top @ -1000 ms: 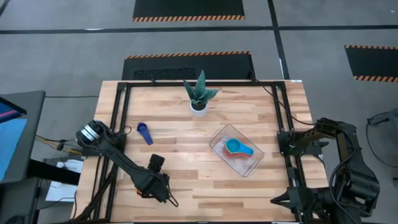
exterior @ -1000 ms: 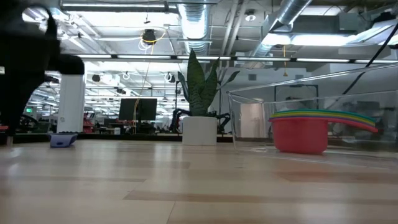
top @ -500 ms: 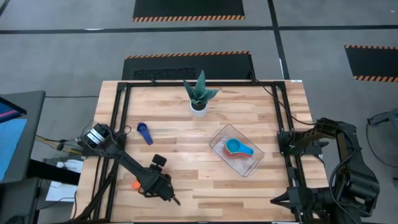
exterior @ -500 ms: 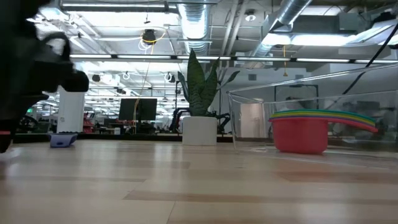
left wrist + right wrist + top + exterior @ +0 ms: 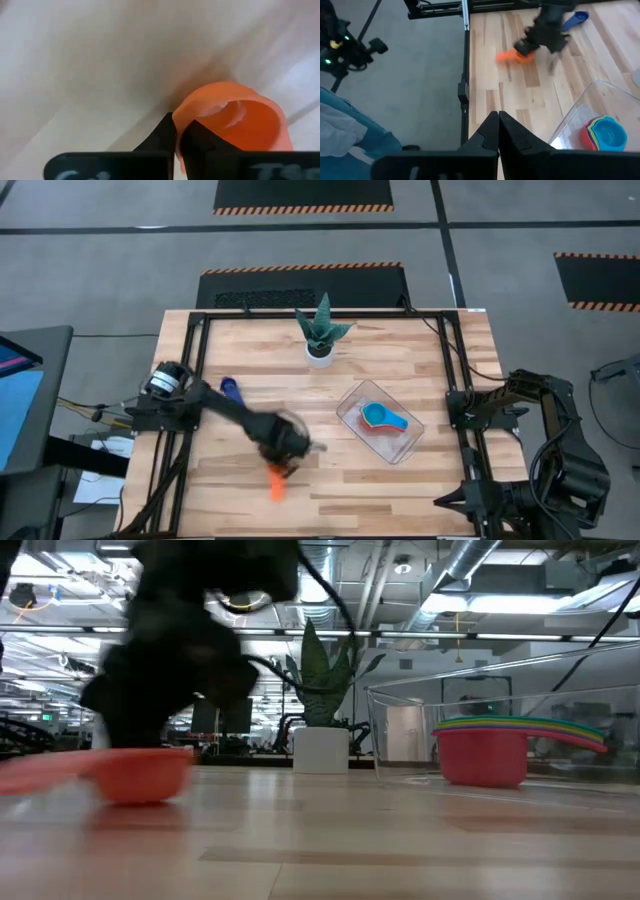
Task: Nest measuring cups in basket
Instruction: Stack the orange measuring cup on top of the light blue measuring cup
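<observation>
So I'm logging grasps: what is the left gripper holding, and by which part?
The left gripper holds the orange measuring cup, pinched by its rim wall.

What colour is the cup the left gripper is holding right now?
Orange. The left gripper pinches the orange cup by its rim, clearest in the left wrist view.

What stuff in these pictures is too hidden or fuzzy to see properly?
- Left gripper, high view: motion-blurred, though the left wrist view shows it shut on the orange cup rim.
- Orange cup, left wrist view: its lower part is cut off by the picture edge and the gripper.
- Nested cups in the basket, high view: the light blue top cup hides how many lie beneath.
- Dark blue cup, high view: partly covered by the left arm.
</observation>
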